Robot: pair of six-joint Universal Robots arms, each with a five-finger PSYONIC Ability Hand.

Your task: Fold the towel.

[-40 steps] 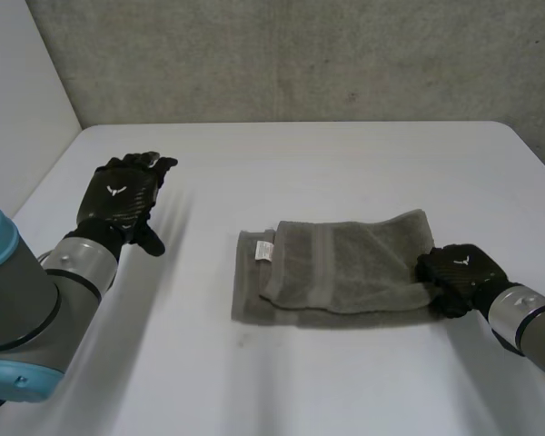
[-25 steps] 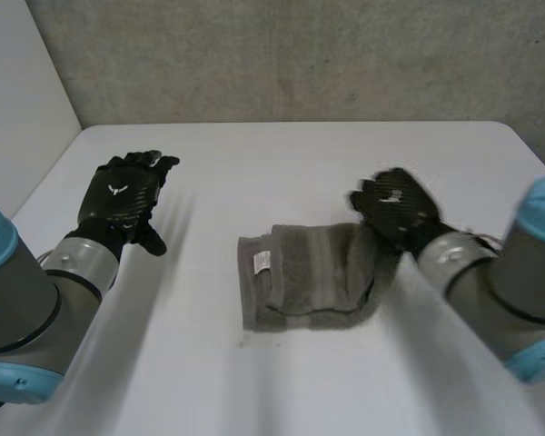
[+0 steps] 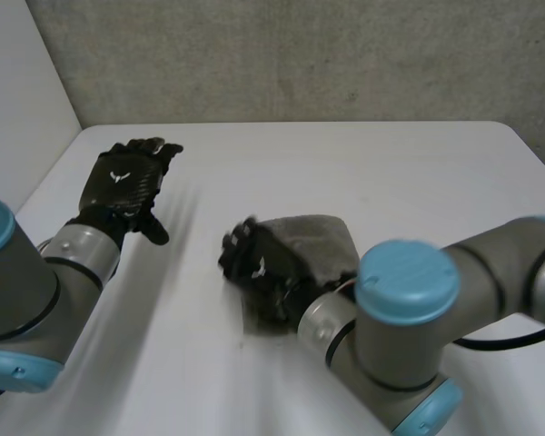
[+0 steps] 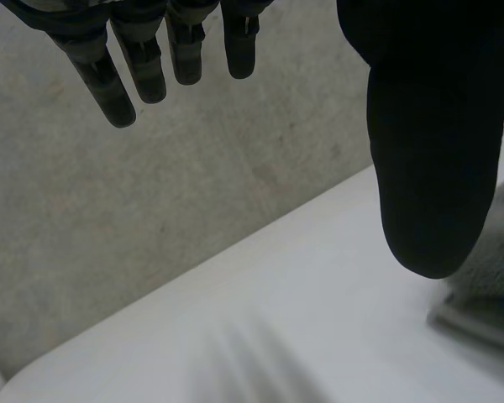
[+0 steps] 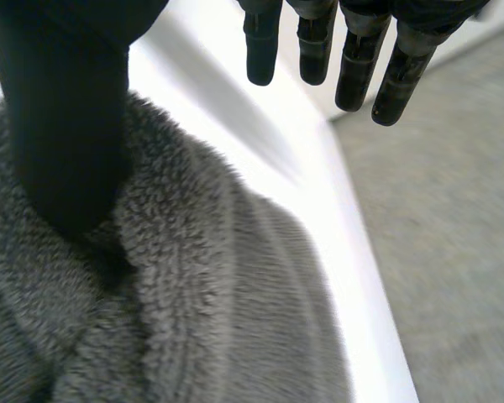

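left hand [image 3: 118, 186]: fingers straight, holding nothing, well away from the towel [image 3: 318, 242] | right hand [image 3: 254, 265]: fingers straight too, thumb resting on towel

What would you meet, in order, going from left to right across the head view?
left arm → left hand → right hand → towel → right arm

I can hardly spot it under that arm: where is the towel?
In the head view the towel lies bunched near the middle of the table, partly under the right hand, well apart from the left hand.
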